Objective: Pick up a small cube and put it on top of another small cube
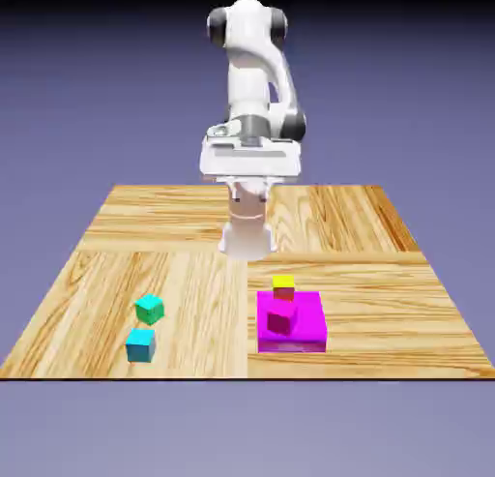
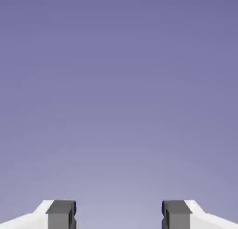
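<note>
- In the exterior view the gripper's fingertips can't be told apart; the hand (image 1: 247, 235) is only a pale, blurred shape below the wrist, above the middle of the table (image 1: 367, 223).
- The hand view shows only the plain blue-violet backdrop, with no table or cube in it. The gripper (image 2: 119, 215) shows at the bottom edge, its two grey finger tips (image 2: 61, 214) standing wide apart with nothing between them.
- The small cube (image 1: 141, 344) is plain cyan-blue and sits on the wood near the table's front edge, toward the exterior view's left, well apart from the hand.
- A greener teal cube (image 1: 149, 309) of like size sits just behind it, near but not touching.
- Toward the exterior view's right of these lies a large flat magenta block (image 1: 305, 322). A small dark pink cube (image 1: 281, 319) appears to rest on its top, though the like colours make its edges hard to read.
- Beyond that, at the block's far edge, is a small cube with a yellow top and a reddish front; whether it stands on the block or behind it I cannot tell.
</note>
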### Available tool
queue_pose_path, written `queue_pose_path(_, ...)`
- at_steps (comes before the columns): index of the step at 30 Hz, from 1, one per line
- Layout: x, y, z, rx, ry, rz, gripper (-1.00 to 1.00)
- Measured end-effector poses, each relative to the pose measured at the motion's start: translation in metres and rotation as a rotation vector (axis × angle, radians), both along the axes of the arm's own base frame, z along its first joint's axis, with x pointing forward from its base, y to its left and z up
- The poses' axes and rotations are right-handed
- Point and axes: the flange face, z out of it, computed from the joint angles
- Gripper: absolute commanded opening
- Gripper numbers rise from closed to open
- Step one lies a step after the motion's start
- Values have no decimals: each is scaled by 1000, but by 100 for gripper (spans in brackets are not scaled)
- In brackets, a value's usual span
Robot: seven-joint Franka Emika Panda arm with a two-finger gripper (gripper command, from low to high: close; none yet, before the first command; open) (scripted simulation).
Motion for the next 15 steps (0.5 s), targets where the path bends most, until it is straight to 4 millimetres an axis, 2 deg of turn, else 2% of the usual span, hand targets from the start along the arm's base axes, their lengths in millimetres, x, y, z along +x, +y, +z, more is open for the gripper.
queue_pose_path(8,54,-88,-63,304,333,-371,0)
queue_pose_path(15,75,-167,-128,559,584,-699,0)
